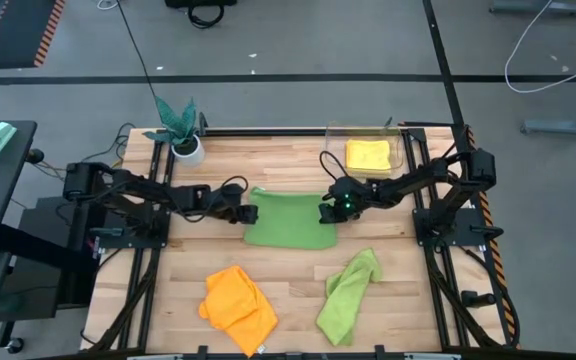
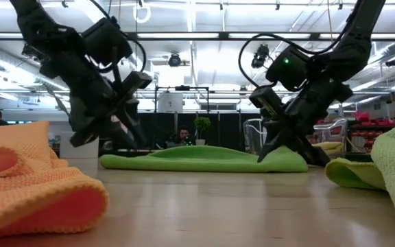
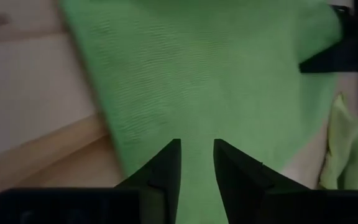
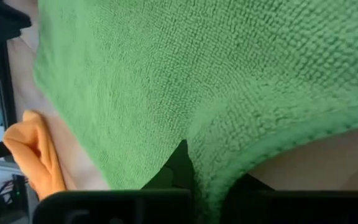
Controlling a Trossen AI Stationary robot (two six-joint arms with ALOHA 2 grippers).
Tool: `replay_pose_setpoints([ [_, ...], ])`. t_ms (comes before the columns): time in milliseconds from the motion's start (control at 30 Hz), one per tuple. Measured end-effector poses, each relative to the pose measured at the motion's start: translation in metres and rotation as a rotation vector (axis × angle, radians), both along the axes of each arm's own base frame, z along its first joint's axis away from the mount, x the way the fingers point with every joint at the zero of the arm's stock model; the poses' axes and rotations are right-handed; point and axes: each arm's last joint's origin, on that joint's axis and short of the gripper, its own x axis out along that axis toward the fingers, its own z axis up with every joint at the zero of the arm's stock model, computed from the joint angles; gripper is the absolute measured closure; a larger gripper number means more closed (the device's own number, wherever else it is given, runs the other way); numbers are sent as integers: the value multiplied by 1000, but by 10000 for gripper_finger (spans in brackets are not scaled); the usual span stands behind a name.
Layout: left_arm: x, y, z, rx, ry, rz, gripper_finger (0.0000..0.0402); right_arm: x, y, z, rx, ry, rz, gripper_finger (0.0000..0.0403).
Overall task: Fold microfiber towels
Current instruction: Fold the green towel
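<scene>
A lime green microfiber towel point(image 1: 290, 222) lies spread flat on the middle of the wooden table point(image 1: 288, 285). My left gripper point(image 1: 251, 213) is at its left edge, slanting down. The fingers point(image 3: 166, 168) are a little apart, and green cloth shows between them. My right gripper point(image 1: 325, 213) is shut on the towel's right edge. An orange towel point(image 1: 238, 298) and a second lime green towel point(image 1: 348, 292) lie crumpled near the table's near edge. A yellow towel point(image 1: 367, 155) lies in a clear bin at the far right. My left gripper comes at the green towel's left edge point(image 3: 123, 155) slanting down from the table's left. I cannot tell whether its fingers touch the cloth. My right gripper pinches the towel's hemmed right edge point(image 4: 229, 171) between its two fingers, slanting down from the table's right. The cloth bunches up at the fingers, and the rest lies flat on the table.
A teal plant in a white pot point(image 1: 182, 135) stands at the far left corner. The clear bin point(image 1: 400, 150) stands at the far right. Bare wood shows between the spread towel and the two crumpled ones.
</scene>
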Motion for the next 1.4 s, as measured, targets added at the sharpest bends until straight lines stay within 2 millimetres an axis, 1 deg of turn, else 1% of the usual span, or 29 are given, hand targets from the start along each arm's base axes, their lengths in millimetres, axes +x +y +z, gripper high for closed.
replay_pose_setpoints([
  [100, 6, 1, 7, 24, -19, -23, 309, 1, 2, 0, -25, 3, -2, 387],
  [267, 9, 1, 11, 29, -22, -32, 324, 1, 4, 0, -64, 5, 1, 396],
  [467, 2, 0, 6, 20, 128, -52, 352, 0, 3, 3, -107, -1, -5, 398],
  [700, 3, 6, 9, 41, 145, -40, 394, 0, 3, 3, -112, -2, -8, 400],
  [867, 3, 11, 5, 34, 162, -23, 386, 0, 2, 4, -111, -4, -8, 401],
  [933, 4, 10, -1, 17, 183, -34, 384, 0, 2, 4, -111, -4, -9, 401],
  [1033, 7, 9, -12, -12, 212, -57, 393, 0, 2, 4, -113, -6, -10, 402],
  [1167, 15, 7, -19, -22, 183, -73, 393, 0, 3, 4, -115, -7, -12, 402],
  [1300, 17, 8, -21, -34, 171, -60, 381, 1, 6, 4, -131, -6, -11, 402],
  [1400, 20, 8, -19, -26, 177, -68, 386, 2, 10, 4, -141, -4, -12, 402],
])
